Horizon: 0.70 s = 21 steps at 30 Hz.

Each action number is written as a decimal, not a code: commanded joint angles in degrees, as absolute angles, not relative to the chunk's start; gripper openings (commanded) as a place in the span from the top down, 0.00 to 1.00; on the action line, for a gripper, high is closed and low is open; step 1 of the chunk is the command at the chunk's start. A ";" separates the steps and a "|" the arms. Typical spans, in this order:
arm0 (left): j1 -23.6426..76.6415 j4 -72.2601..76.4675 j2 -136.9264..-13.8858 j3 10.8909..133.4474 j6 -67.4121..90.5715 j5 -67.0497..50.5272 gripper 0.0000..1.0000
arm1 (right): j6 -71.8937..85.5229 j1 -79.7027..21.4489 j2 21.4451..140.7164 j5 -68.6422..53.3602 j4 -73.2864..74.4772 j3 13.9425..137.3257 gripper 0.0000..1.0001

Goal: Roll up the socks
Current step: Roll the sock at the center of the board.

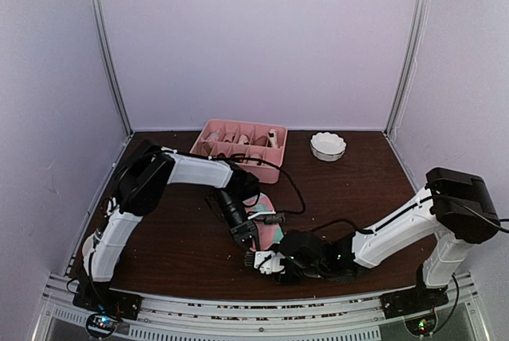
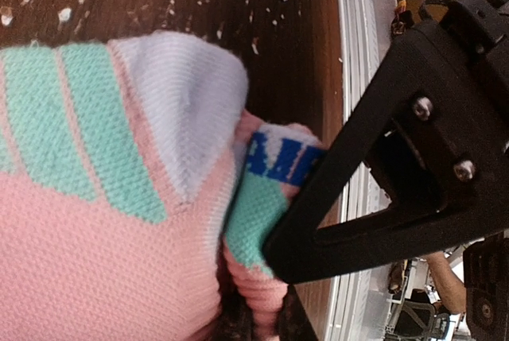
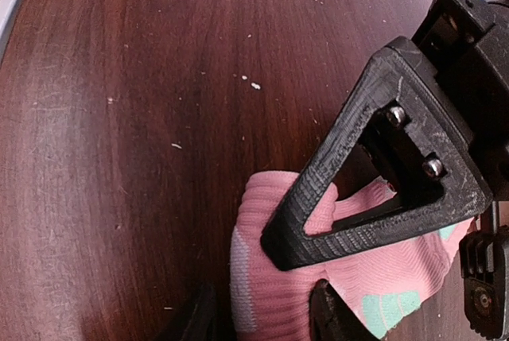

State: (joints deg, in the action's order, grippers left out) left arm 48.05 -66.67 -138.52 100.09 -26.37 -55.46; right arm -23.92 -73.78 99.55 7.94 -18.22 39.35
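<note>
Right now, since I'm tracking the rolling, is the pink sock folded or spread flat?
Folded: the pink sock lies doubled, one layer overlapping another.

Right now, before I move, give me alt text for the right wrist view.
The right end effector is partly open over the ribbed cuff of the pink sock, one black triangular finger pressing into the fabric. The sock lies on a dark wood table, a teal patch showing at lower right.

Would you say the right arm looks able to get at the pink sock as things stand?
Probably yes: the right fingers sit over the ribbed end of the pink sock on the table, nothing between. The left fingers pinch the same sock close by, so room looks tight.
</note>
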 commanded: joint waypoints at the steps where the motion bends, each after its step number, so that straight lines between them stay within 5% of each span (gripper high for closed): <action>1: 47.67 -71.01 -144.09 99.23 -28.99 -45.01 1.00 | -21.69 -72.71 102.09 8.96 -16.39 37.35 0.59; 16: 46.23 -78.24 -145.84 102.49 -32.53 -46.48 0.99 | -15.53 -71.16 105.42 5.58 -12.70 37.52 0.61; 19: 46.11 -76.05 -144.16 101.60 -31.80 -45.64 0.88 | -13.55 -69.39 107.44 2.40 -8.38 40.06 0.68; 21: 45.67 -71.64 -140.39 99.28 -30.30 -45.38 0.67 | -11.94 -67.88 108.64 -0.44 -5.86 41.38 0.74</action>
